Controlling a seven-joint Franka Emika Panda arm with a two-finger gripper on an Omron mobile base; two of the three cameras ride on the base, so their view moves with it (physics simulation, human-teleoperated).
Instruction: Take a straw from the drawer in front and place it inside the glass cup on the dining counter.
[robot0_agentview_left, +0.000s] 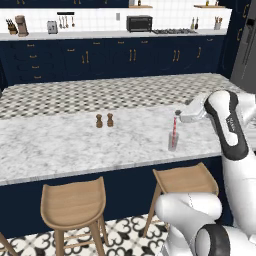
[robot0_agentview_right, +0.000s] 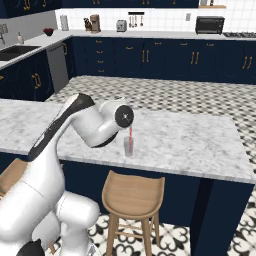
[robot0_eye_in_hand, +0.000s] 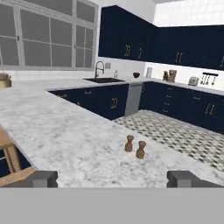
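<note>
The straw (robot0_agentview_left: 174, 126) stands in the glass cup (robot0_agentview_left: 173, 141) near the front edge of the dining counter (robot0_agentview_left: 60, 145), a marble slab. Two brown shakers (robot0_agentview_left: 104, 120) stand well apart from the cup. The gripper (robot0_eye_in_hand: 112, 178), jaws apart and holding nothing, hovers just beside the straw's top. Wooden stools (robot0_agentview_left: 74, 204) stand below the counter, on patterned tile floor (robot0_agentview_left: 100, 92).

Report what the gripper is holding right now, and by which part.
Nothing is held. The gripper is open with its fingertips wide apart, and the straw stands in the glass cup on the dining counter.

Marble dining counter (robot0_agentview_left: 60, 145), glass cup (robot0_agentview_left: 173, 141) near its front edge, two brown shakers (robot0_agentview_left: 104, 120) mid-slab
</note>
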